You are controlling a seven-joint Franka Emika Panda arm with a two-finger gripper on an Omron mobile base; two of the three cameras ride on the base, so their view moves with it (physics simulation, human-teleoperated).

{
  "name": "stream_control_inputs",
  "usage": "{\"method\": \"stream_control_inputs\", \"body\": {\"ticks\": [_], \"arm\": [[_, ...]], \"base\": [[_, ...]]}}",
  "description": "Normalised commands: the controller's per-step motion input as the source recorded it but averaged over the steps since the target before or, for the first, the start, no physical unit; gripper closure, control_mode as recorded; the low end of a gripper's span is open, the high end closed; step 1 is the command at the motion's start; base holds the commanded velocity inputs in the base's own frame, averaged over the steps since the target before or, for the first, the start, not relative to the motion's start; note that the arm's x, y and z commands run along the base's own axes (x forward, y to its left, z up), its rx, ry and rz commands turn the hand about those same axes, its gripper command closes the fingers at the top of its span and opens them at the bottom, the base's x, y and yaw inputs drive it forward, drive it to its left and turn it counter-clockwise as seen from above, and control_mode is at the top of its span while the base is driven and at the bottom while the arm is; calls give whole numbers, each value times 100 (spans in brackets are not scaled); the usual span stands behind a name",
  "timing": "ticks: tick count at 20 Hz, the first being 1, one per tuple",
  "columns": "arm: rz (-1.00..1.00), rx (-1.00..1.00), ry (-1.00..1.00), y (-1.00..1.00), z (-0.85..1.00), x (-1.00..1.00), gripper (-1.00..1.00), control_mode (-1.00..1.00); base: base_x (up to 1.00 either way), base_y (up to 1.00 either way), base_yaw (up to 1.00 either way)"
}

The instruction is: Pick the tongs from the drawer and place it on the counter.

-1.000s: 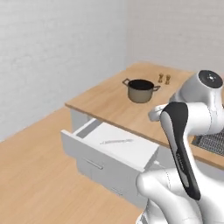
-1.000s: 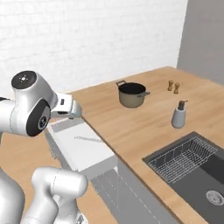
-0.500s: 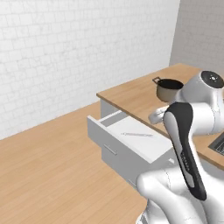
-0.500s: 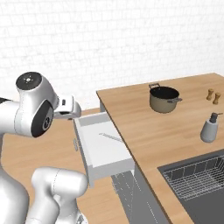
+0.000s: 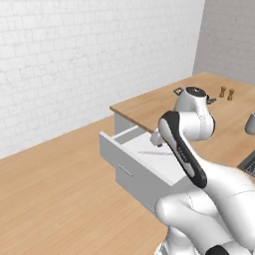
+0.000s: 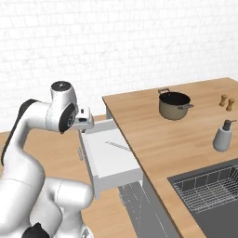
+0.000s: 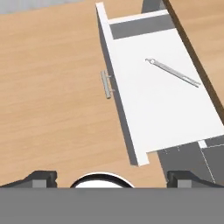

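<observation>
Hand view: released jaws above wooden floor beside open drawer.

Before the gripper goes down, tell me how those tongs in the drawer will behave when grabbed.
The tongs look thin and metallic, so probably light and stiff. They lie flat on the drawer's smooth white floor and may slide if nudged. Being so low and slender, they offer the fingers little to pinch, so a slip seems possible.

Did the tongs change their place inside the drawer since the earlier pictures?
No. The tongs lie at the same spot on the white floor of the drawer. The whole picture shifted because the base drove; the tongs themselves did not move.
</observation>
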Motion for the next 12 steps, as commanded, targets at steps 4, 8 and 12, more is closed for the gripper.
{"method": "stream_control_inputs", "body": {"ticks": [4,8,12], "arm": [[12,-7,22,15,-88,66,-100,-100],[12,-9,15,13,-84,45,-100,-100],[8,-6,13,14,-67,49,-100,-100]], "base": [[0,0,0],[0,0,0],[0,0,0]]}}
